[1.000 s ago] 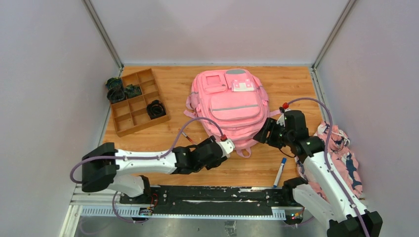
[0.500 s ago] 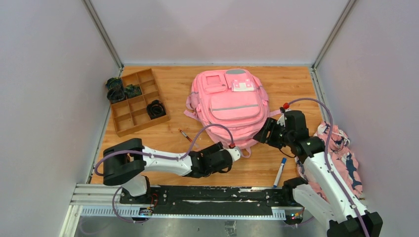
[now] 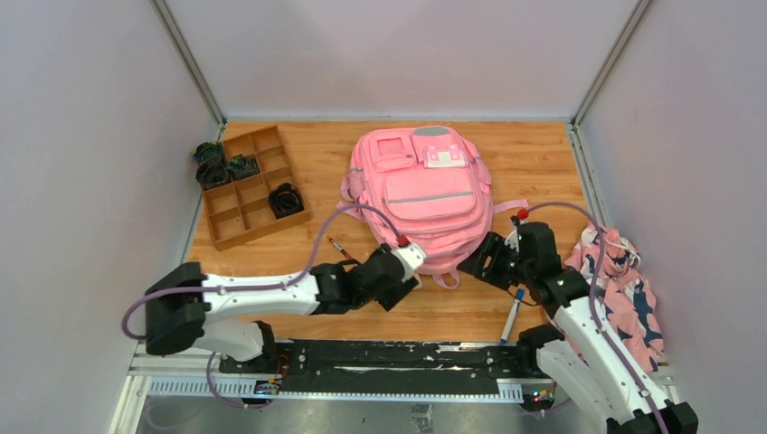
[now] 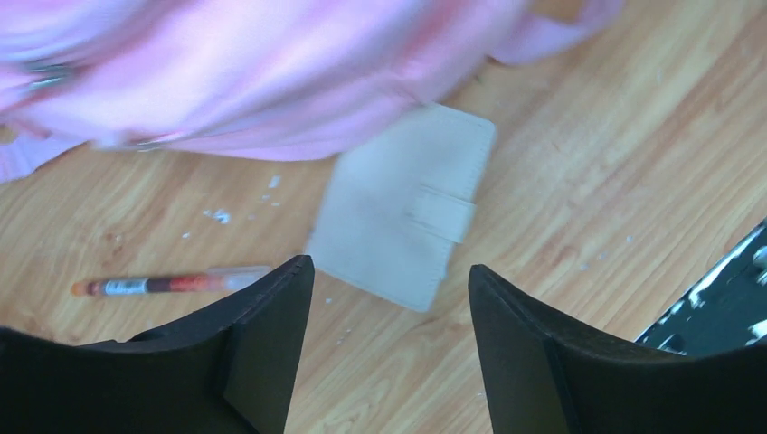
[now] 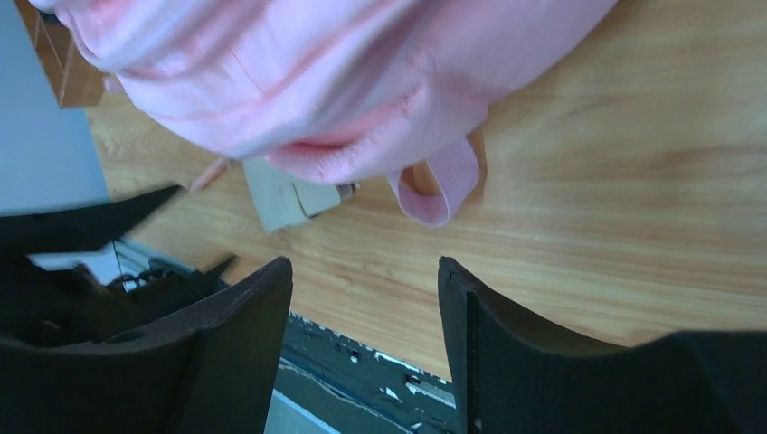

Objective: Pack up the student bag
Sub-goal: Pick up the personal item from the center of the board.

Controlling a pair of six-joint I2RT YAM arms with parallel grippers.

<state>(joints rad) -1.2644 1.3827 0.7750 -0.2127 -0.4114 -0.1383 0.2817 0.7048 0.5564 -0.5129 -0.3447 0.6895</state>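
The pink student bag lies flat in the middle of the wooden table, grey trim and white label up. My left gripper is open and empty at the bag's near edge. In the left wrist view it hovers over a pale grey wallet lying against the bag's edge. My right gripper is open and empty at the bag's near right corner. In the right wrist view it faces the bag, a pink strap loop and the wallet.
A red pen lies left of the bag and shows in the left wrist view. A blue marker lies near the right arm. A wooden compartment tray holds dark items at far left. Floral cloth hangs at the right edge.
My left arm swung toward the near edge half a second ago, then came back up to the bag's near edge. My right gripper dropped slightly nearer.
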